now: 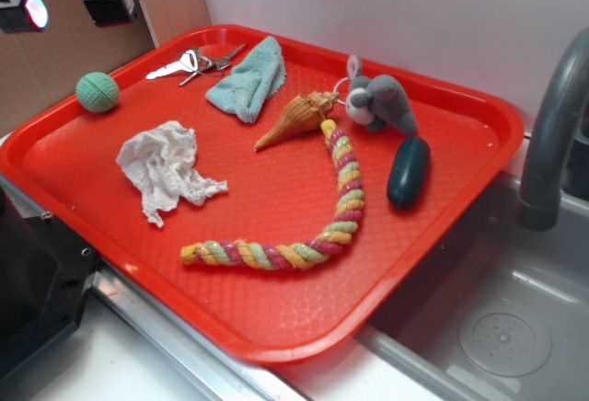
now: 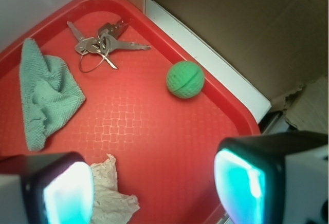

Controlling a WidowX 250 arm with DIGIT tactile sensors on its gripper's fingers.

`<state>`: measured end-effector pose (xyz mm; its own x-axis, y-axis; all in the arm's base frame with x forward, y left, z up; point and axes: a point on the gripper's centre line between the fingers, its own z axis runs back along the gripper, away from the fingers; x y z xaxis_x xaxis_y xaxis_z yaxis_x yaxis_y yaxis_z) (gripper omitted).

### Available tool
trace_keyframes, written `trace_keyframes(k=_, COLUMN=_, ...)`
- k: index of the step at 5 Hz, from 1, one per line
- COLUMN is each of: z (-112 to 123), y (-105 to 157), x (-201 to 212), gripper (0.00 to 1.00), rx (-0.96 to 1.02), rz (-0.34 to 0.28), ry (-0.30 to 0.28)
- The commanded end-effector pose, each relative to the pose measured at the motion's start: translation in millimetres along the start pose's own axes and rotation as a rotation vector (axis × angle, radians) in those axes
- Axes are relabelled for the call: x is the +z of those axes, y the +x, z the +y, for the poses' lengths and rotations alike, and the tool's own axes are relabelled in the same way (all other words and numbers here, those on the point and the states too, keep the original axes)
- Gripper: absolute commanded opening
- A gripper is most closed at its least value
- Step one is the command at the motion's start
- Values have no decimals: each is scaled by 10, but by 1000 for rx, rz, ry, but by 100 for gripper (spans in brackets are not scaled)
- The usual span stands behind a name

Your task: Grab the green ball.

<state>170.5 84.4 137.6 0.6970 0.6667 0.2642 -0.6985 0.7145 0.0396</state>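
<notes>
Wrist view shows the approach step — spread fingers [image 2: 154, 188] hover clear of the small ridged teal-green ball [image 2: 185, 79] by the red plastic tray's [image 2: 154, 131] rim — next, descend over it.

Ball [image 1: 97, 91] on tray [image 1: 276, 318], keys [image 1: 193, 63] nearby.
</notes>
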Motion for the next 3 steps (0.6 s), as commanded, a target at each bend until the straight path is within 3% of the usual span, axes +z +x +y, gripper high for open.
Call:
trace_keyframes(k=1, z=237, y=185, x=-466, gripper=100, rx=235, rz=126, ry=124)
trace_keyframes(k=2, z=337, y=303, x=-731, gripper=100, rx=475, rz=163, ry=189)
trace_keyframes(k=3, z=284, y=369, x=-894, gripper=100, rx=619, rz=115, ry=166)
